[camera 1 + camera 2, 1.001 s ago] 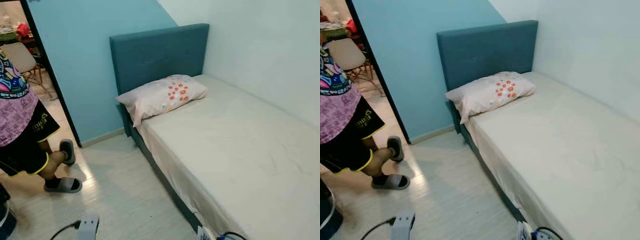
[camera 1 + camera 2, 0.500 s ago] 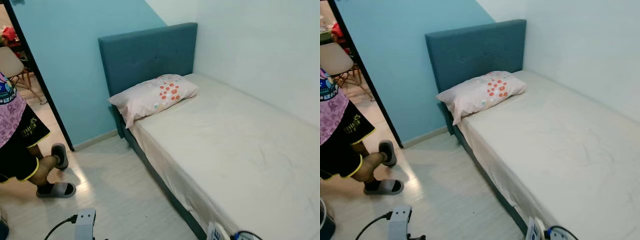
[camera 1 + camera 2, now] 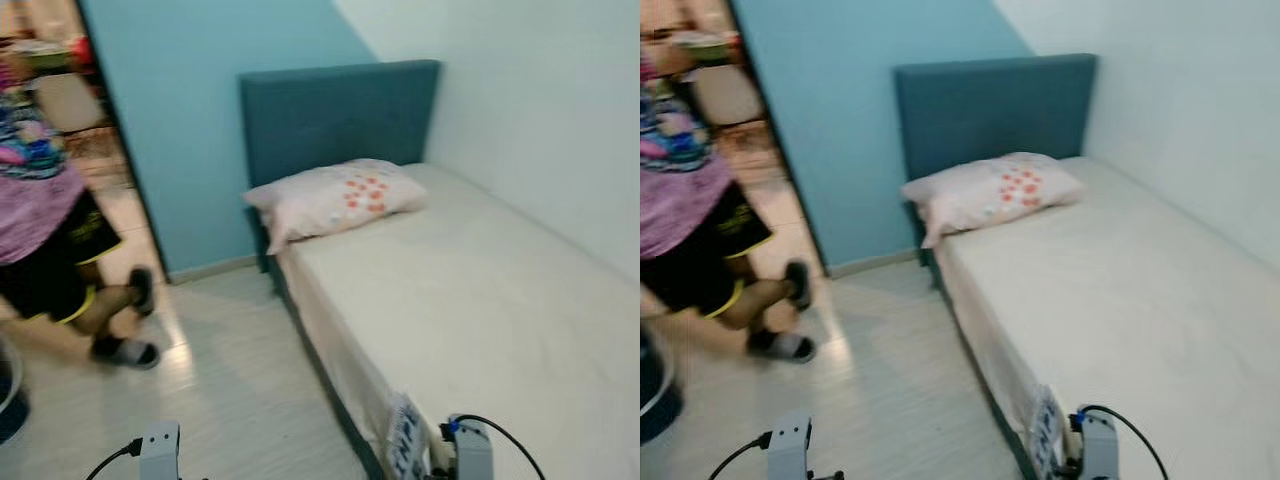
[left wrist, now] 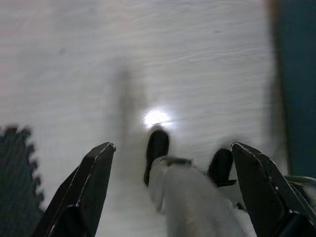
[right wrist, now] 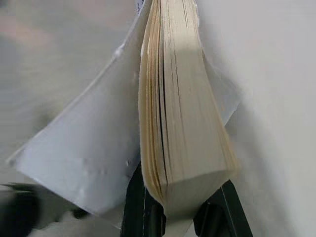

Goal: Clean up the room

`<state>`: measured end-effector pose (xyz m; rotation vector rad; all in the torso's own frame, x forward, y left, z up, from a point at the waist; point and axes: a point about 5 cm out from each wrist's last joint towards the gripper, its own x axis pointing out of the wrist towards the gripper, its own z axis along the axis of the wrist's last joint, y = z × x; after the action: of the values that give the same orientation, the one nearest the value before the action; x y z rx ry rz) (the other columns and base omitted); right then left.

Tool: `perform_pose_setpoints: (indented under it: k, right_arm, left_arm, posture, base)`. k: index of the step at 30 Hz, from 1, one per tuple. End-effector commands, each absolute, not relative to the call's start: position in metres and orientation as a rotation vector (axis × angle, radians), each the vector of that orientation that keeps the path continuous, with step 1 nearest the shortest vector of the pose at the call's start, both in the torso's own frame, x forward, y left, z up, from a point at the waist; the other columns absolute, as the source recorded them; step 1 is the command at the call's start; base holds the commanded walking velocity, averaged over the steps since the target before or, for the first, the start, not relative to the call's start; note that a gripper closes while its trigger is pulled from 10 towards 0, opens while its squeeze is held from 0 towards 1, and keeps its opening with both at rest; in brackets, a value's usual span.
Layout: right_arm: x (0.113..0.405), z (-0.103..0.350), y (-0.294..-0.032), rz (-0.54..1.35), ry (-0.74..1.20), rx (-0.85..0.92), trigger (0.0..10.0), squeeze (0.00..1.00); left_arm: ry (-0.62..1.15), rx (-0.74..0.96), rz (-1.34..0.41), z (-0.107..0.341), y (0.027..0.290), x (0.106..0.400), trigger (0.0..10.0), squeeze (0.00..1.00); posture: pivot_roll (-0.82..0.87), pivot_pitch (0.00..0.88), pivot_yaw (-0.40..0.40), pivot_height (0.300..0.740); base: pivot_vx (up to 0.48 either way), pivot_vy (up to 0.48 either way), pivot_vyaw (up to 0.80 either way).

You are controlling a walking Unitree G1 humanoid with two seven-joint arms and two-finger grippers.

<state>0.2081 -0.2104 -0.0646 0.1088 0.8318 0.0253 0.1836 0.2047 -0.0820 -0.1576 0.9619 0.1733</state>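
A bed (image 3: 480,300) with a pale sheet stands against the white wall, its teal headboard (image 3: 335,110) at the far end. A pink-patterned pillow (image 3: 335,200) lies just before the headboard.

View swings back toward the doorway

The person (image 3: 50,230) stands no nearer the bed (image 3: 480,310); the book (image 3: 405,440) rises higher at its edge.

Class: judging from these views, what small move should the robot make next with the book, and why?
Probably set the book on the bed: the right gripper grips it at the bed's edge, and the sheet is bare.
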Motion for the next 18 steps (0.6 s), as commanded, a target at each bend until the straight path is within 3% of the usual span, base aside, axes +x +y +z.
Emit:
perform_pose_setpoints:
  k: [1, 6, 8, 18]
  right_arm:
    - [0.218, -0.058, -0.205, 0.042, 0.762, 0.134, 10.0, 0.0]
    - [0.231, -0.05, -0.198, 0.053, 0.69, 0.171, 10.0, 0.0]
    - [0.259, -0.028, -0.19, 0.101, 0.559, 0.235, 10.0, 0.0]
    - [0.301, 0.016, -0.175, 0.26, 0.346, 0.22, 10.0, 0.0]
  left_arm:
    - [0.949, -0.144, 0.166, -0.08, 0.206, 0.187, 10.0, 0.0]
    - [0.945, -0.134, 0.159, -0.079, 0.209, 0.189, 10.0, 0.0]
    - [0.939, -0.117, 0.159, -0.077, 0.213, 0.191, 10.0, 0.0]
    - [0.94, -0.088, 0.147, -0.075, 0.218, 0.193, 10.0, 0.0]
  posture:
    - [-0.03, 0.0, -0.027, 0.74]
    - [-0.04, 0.0, -0.023, 0.74]
    - [-0.04, 0.0, -0.014, 0.74]
    - [-0.03, 0.0, -0.002, 0.74]
  base:
    - [0.0, 0.0, 0.0]
    - [0.108, 0.0, 0.0]
    - [0.326, 0.0, 0.0]
    - [0.374, 0.0, 0.0]
